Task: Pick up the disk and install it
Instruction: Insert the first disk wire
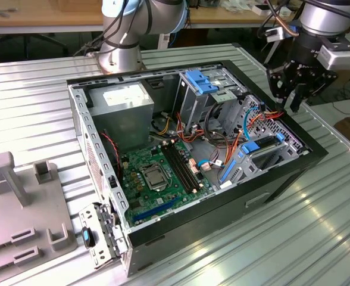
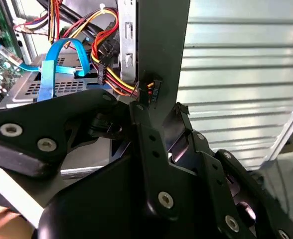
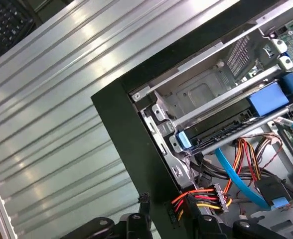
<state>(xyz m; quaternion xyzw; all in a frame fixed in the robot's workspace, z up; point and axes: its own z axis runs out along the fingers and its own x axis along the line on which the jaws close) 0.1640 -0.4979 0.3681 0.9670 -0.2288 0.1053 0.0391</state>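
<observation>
1. Pincer (image 1: 294,100) hangs from the arm over the rim of the computer case (image 1: 222,208), at the exterior view's right. It is partly spread.
2. In both wrist views the pincer sits right at the black case wall (image 2: 161,45), close to a bundle of red, yellow and orange wires (image 3: 206,196).
3. The disk (image 3: 226,130) stands on edge inside the metal drive bay (image 3: 201,94), in the corner of the case nearest the pincer. In the first wrist view, its bright blue carrier frame shows at both ends of the dark front edge. The disk is apart from the pincer.
4. A flat blue cable (image 3: 236,174) runs just beside the bay, among the wires.
5. The case lies open on a ribbed metal table (image 1: 312,238). A green motherboard (image 1: 157,173) fills its middle, and a grey power supply (image 1: 124,107) sits beyond it.
6. A grey fixture plate (image 1: 20,202) rests on the table at the exterior view's left, close beside the case.
</observation>
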